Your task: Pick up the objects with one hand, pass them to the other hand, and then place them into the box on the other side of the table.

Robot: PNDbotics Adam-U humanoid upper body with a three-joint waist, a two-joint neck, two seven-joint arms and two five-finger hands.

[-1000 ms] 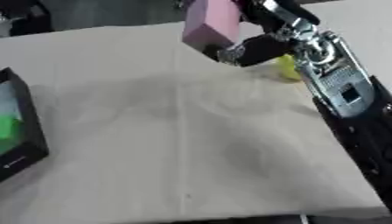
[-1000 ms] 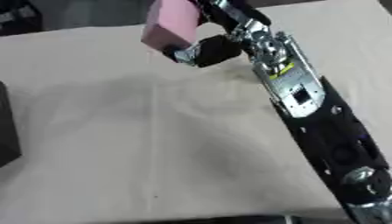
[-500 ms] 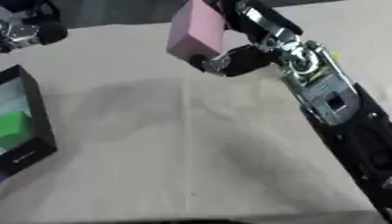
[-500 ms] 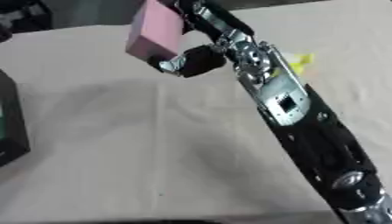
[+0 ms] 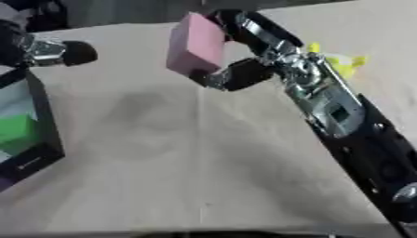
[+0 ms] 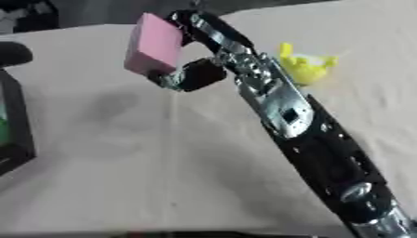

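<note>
My right hand (image 5: 244,60) holds a pink block (image 5: 194,44) above the middle of the table, fingers and thumb curled round it. Its arm runs down to the lower right corner. My left hand (image 5: 49,49) comes in at the upper left edge, above the black box (image 5: 49,139); how its fingers stand is not clear. The box sits at the left edge and has a green thing (image 5: 16,132) inside. A yellow toy (image 6: 303,66) lies on the cloth at the upper right, behind the right arm.
A beige cloth (image 5: 163,176) covers the table, with a faint seam running down its middle. The block's shadow falls on the cloth left of centre.
My right hand has carried the pink block leftward, away from the yellow toy. My left hand has come into view at the upper left. The camera has also shifted.
</note>
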